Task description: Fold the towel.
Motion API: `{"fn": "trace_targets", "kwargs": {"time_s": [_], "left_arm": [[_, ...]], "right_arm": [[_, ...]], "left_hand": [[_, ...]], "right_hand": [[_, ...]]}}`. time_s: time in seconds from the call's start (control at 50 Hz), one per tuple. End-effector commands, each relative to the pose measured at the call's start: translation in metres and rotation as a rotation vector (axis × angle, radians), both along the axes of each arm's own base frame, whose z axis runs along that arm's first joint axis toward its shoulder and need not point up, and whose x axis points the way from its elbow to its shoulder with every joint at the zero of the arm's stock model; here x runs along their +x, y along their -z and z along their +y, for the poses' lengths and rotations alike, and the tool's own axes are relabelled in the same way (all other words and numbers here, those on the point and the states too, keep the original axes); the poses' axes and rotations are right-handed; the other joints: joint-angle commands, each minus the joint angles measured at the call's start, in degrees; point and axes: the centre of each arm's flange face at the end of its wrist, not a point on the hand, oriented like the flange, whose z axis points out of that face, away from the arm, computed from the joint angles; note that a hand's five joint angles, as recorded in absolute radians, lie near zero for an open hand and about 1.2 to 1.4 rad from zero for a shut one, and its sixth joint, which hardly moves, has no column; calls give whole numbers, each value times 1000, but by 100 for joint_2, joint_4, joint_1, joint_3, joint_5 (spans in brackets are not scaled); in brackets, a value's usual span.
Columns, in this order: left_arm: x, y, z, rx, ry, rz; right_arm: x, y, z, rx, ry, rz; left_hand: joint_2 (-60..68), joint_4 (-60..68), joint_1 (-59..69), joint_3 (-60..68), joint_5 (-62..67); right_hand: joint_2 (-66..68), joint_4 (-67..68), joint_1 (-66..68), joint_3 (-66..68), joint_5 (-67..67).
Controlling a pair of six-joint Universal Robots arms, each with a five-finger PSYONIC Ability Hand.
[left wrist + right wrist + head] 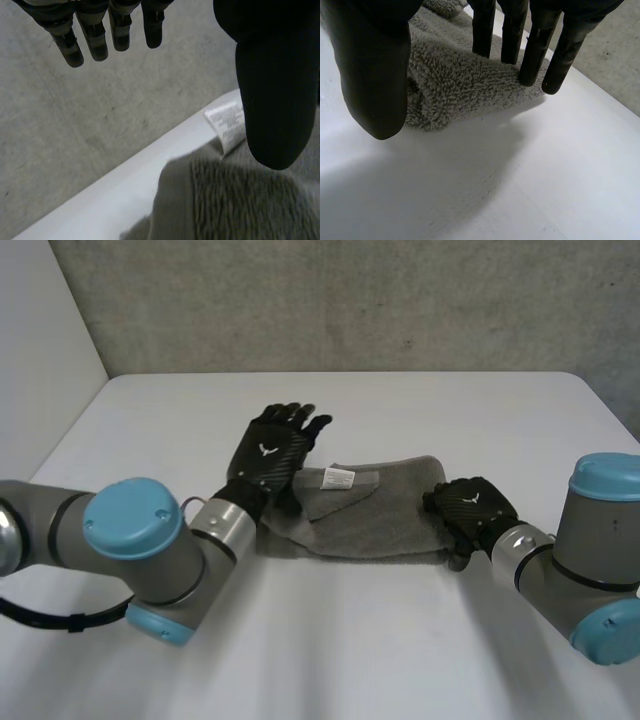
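I see the grey towel (375, 510) lying folded at the middle of the white table (400, 640), its white label (338, 478) up near the left end. My left hand (270, 455) hangs over that end, fingers straight and spread, holding nothing. My right hand (472, 508) lays straight fingers on the right end without gripping it. A concrete wall (350, 300) stands beyond.

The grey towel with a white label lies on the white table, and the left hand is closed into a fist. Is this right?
No. The left hand is open, its fingers straight, as the left wrist view shows; the towel, label and table are as stated.
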Motion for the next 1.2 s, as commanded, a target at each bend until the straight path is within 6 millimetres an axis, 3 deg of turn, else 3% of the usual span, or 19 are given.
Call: {"fn": "trace_targets", "kwargs": {"time_s": [0.02,0.06,0.32,0.44,0.5,0.54,0.6,0.64,0.84,0.9,1.04,1.2], "left_arm": [[-24,-4,-2,-20,42,13],[-35,2,-5,-8,59,3],[-56,49,-24,40,77,-42],[-53,50,-31,39,48,-39],[-45,49,-37,40,-18,-38],[-21,44,-59,40,-192,-28],[-6,40,-69,37,-286,-24],[17,34,-81,39,-442,-16],[29,49,-63,108,-472,-70],[23,48,-51,114,-435,-73],[9,45,-26,118,-369,-83],[13,15,-17,83,-366,-52]], "right_arm": [[0,2,3,-3,-4,-1],[0,3,3,-6,-2,-1],[4,5,7,-30,-18,-7],[4,8,7,-29,-18,-7],[5,9,7,-33,-20,-8],[6,8,7,-40,-19,-11],[7,7,6,-54,-20,-13],[9,8,7,-60,-24,-15],[12,7,8,-67,-29,-16],[12,7,7,-70,-27,-15],[5,6,1,-75,12,-1],[3,-8,4,-111,-7,61]], "left_hand": [[202,202,180,200,5],[202,202,180,200,5],[202,202,180,200,5],[354,354,331,351,157],[404,404,382,401,207],[622,622,600,620,425],[623,623,600,620,426],[623,623,600,620,426],[556,556,533,553,359],[522,522,500,520,325],[404,404,382,401,207],[236,236,214,233,39]], "right_hand": [[204,126,159,176,52],[204,126,159,176,52],[204,126,159,176,52],[455,377,410,427,303],[724,646,678,696,572],[844,765,798,815,691],[1211,1133,1166,1183,1059],[1382,1303,1336,1353,1230],[3364,3286,3319,3336,3212],[3569,3490,3523,3540,3416],[5579,5501,5533,5551,5427],[5581,5503,5535,5553,5429]]}}
